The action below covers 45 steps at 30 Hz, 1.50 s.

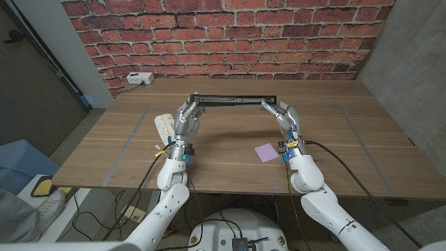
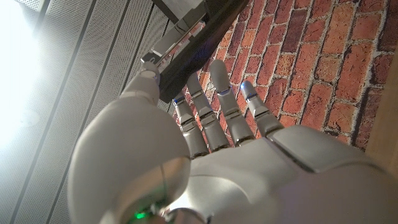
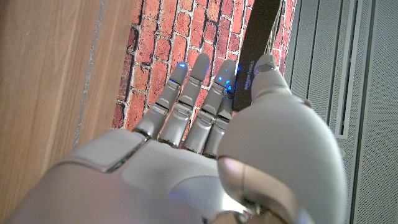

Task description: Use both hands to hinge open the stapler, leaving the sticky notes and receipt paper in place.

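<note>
**Inspector:** The table is wooden. Where is the stapler?

**Assistant:** The stapler is swung out into one long, dark bar and held up between the two hands, above the far half of the table.

**Inspector:** The hands?

**Assistant:** The left hand pinches its end between thumb and fingers; its wrist view shows the metal channel under the thumb. The right hand pinches the other end the same way.

**Inspector:** Handling?

**Assistant:** I judge it rigid metal, moderately heavy and smooth, so liable to slip. The hinge may let the halves swing. Best held at the two ends, as it is now.

**Inspector:** The papers?

**Assistant:** The purple sticky notes lie beside the right wrist. The receipt paper lies beside the left hand. Neither is touched.
</note>
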### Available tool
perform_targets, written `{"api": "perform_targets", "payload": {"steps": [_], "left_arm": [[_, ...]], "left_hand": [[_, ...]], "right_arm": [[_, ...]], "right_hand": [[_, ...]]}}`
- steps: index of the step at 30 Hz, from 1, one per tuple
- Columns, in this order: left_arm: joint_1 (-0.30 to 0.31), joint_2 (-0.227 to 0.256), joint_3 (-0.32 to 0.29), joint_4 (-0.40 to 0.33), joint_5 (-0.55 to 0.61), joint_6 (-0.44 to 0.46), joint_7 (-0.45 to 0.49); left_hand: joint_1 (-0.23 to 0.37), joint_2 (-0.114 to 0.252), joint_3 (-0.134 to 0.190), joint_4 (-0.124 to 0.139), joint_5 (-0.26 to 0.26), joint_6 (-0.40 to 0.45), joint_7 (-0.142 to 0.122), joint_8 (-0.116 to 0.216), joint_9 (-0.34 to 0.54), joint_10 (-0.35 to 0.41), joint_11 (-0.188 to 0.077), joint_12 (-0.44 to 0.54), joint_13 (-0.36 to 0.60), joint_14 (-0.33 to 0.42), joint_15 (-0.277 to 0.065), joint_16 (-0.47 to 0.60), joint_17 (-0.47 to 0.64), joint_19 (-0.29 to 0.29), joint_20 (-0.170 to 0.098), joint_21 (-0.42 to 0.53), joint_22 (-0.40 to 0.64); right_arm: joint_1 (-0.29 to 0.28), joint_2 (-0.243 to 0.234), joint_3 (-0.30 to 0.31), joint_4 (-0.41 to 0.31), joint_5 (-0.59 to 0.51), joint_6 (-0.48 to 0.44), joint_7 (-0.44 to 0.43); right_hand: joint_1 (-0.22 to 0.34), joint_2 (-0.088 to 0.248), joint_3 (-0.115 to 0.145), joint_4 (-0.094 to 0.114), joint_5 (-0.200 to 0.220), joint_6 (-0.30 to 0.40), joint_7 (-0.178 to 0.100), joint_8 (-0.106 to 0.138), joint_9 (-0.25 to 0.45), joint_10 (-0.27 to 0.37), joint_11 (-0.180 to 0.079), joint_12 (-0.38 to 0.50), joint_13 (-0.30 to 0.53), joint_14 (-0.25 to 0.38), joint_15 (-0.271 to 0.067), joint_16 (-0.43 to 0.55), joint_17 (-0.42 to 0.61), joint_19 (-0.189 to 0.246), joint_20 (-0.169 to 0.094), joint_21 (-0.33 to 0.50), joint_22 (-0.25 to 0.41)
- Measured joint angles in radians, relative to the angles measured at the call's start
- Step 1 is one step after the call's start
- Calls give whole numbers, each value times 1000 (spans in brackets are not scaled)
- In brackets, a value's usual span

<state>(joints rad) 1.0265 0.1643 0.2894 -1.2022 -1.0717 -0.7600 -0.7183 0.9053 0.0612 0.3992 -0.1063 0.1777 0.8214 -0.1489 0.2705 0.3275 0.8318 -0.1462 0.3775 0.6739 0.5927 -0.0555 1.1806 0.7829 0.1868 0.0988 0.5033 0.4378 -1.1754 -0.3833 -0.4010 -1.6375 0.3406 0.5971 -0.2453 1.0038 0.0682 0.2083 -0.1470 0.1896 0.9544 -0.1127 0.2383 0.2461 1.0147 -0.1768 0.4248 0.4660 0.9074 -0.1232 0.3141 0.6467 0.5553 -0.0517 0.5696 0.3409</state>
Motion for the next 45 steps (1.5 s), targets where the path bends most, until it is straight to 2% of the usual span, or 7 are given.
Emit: {"api": "perform_targets", "payload": {"steps": [5,6,11,13,38,40,45], "left_arm": [[-7,-4,-5,10,-4,3,-24],[-14,-12,-9,21,-5,4,-28],[-22,-22,-14,28,-10,9,-46],[-25,-27,-16,32,-10,11,-50],[-27,-51,-30,38,-3,15,-62],[-26,-51,-31,38,-3,15,-62],[-24,-52,-34,38,-3,15,-62]], "left_hand": [[0,0,0,0,0,3,-3,0,1,0,0,0,0,0,0,0,0,-1,1,0,0],[15,15,0,0,0,3,-3,0,1,0,0,0,-2,0,0,0,0,-1,1,0,0],[16,16,0,0,0,11,-10,7,13,0,0,0,-2,0,0,0,0,-1,1,0,0],[32,32,0,0,-1,12,-10,3,10,0,0,0,-2,0,0,0,-2,-1,1,0,0],[33,33,0,0,0,16,-8,2,4,0,0,0,-2,-8,0,17,-12,-11,0,4,0],[51,51,0,0,-1,16,-8,0,3,0,0,-2,-2,-8,0,18,-14,-10,0,4,-1],[51,51,0,0,-1,16,-8,-1,4,0,0,-6,-2,-7,0,18,-14,-10,0,4,-2]], "right_arm": [[4,0,-2,0,4,-4,0],[5,-1,-2,0,11,-8,2],[7,-3,-2,1,20,-11,6],[7,-4,-2,1,24,-12,8],[11,-6,1,19,42,-5,18],[14,-4,0,22,43,-5,19],[21,-1,-3,31,47,-5,22]], "right_hand": [[0,0,4,2,0,0,0,0,0,0,0,0,5,0,0,0,0,0,0,4,0],[0,0,5,2,0,0,0,0,0,2,-2,0,5,0,0,0,0,0,0,4,0],[1,0,5,3,-1,0,0,0,1,4,-4,0,5,2,-2,0,0,0,0,7,0],[1,0,6,3,-1,0,0,0,3,4,-4,0,5,4,-4,0,0,-2,-2,7,0],[10,9,6,4,-1,0,0,-3,3,7,0,0,5,4,-4,-7,4,-5,2,19,0],[10,9,6,4,-1,0,0,-4,3,7,0,0,5,4,-4,-8,4,-7,0,23,0],[10,8,6,4,-1,0,0,-4,3,7,0,-1,5,4,-4,-8,9,-11,4,27,-2]]}}
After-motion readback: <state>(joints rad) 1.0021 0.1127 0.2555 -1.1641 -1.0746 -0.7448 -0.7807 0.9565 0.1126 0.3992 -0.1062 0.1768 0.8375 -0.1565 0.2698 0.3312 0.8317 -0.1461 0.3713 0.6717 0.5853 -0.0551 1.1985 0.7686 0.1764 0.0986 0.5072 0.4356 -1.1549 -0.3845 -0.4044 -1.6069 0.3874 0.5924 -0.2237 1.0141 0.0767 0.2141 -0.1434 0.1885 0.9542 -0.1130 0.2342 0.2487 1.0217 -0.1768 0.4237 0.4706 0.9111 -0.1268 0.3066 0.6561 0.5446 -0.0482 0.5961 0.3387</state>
